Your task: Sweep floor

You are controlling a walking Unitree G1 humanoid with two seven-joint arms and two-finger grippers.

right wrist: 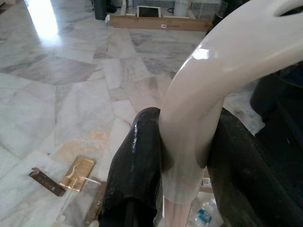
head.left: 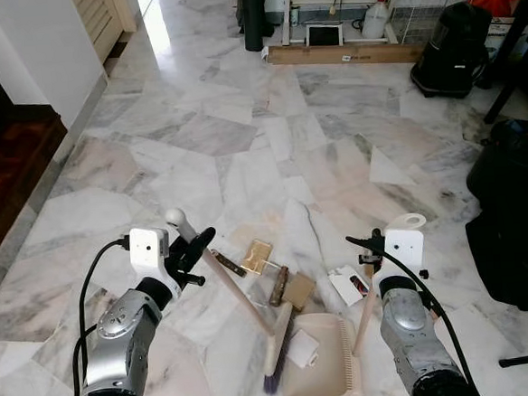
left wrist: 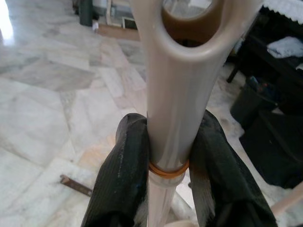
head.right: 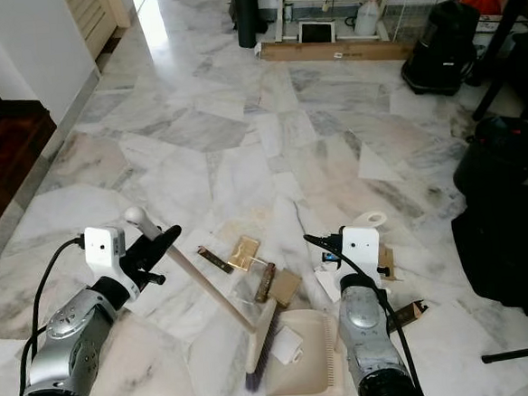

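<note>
Our left gripper (head.left: 197,243) clamps the broom handle (head.left: 244,295); right gripper (head.left: 369,249) clamps the dustpan handle (head.left: 366,310). Litter (head.left: 257,255) lies by the dustpan (head.left: 323,361) mouth.

**Bright daylight, sharp head views, soft close-ups at the wrists**

Daylight enters from the far end, leaving a white glare patch on the marble floor (head.left: 157,24) that washes out its veining. Both eye views are evenly lit and sharp, with short soft shadows. In the wrist views the near handles and fingers (left wrist: 120,175) are blurred, a highlight glints on the pale handle (right wrist: 201,53), and dark corners lose detail.
</note>
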